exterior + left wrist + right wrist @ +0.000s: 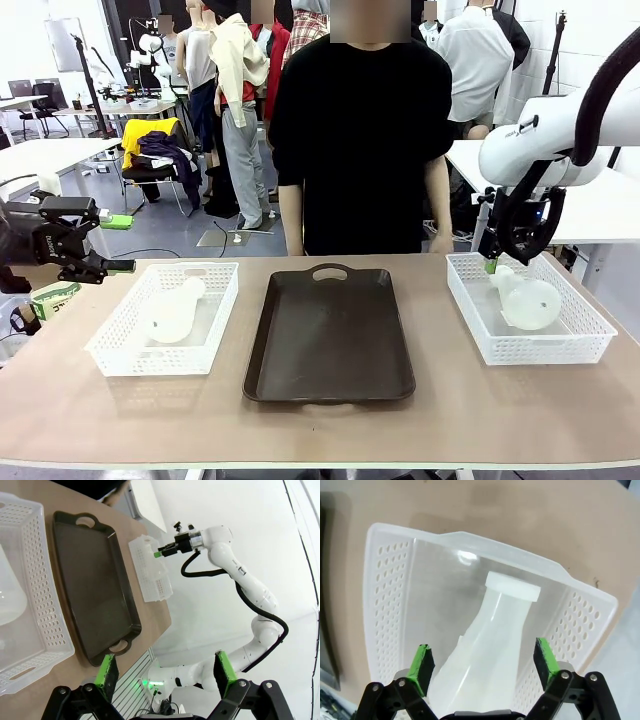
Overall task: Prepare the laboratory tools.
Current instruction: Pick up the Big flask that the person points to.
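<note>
One frosted conical flask (175,310) lies on its side in the left white mesh basket (110,345). The other flask (528,300) lies in the right basket (590,335). My right gripper (500,264) hangs open just over that flask's neck end. In the right wrist view its green pads (423,662) stand either side of the flask (495,630), apart from it. My left gripper (118,245) is open at the table's left edge, above and left of its basket, holding nothing. The left wrist view shows the gripper (165,675) open, with a bit of the left flask (10,595) at the edge.
A dark brown tray (330,335) lies in the middle of the table between the baskets; it is bare. A person in black stands at the far side behind it, hands down. The left wrist view also shows the tray (90,580) and the right basket (150,572).
</note>
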Action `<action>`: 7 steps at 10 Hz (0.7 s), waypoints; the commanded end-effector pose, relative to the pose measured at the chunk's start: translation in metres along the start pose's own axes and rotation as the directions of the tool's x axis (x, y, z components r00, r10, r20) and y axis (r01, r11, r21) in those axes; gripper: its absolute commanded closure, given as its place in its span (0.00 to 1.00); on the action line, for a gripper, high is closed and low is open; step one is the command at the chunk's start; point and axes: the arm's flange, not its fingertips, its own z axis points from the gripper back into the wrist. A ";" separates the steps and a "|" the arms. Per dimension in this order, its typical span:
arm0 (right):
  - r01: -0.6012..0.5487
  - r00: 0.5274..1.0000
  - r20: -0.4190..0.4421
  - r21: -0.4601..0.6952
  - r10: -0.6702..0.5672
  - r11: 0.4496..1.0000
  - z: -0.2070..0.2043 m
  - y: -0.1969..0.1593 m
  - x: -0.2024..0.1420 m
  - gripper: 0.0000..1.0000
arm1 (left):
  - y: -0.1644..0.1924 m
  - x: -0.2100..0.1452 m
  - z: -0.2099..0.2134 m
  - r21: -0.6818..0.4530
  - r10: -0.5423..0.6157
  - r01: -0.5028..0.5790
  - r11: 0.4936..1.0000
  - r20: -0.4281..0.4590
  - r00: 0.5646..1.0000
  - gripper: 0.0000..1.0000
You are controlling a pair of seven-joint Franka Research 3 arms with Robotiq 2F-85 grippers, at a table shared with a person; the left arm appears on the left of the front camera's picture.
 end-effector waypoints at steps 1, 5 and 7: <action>0.047 0.998 -0.034 -0.033 -0.048 0.998 -0.008 -0.002 0.006 0.00 | 0.002 0.000 -0.001 -0.027 -0.024 0.024 0.999 0.022 0.999 0.00; 0.112 0.993 -0.017 -0.050 -0.113 0.992 -0.023 -0.010 0.008 0.00 | 0.002 0.000 -0.001 -0.027 -0.024 0.024 0.999 0.022 0.999 0.00; 0.129 0.992 -0.010 -0.039 -0.129 0.991 -0.029 -0.013 0.009 0.00 | 0.002 0.000 -0.001 -0.027 -0.024 0.024 0.999 0.022 0.999 0.00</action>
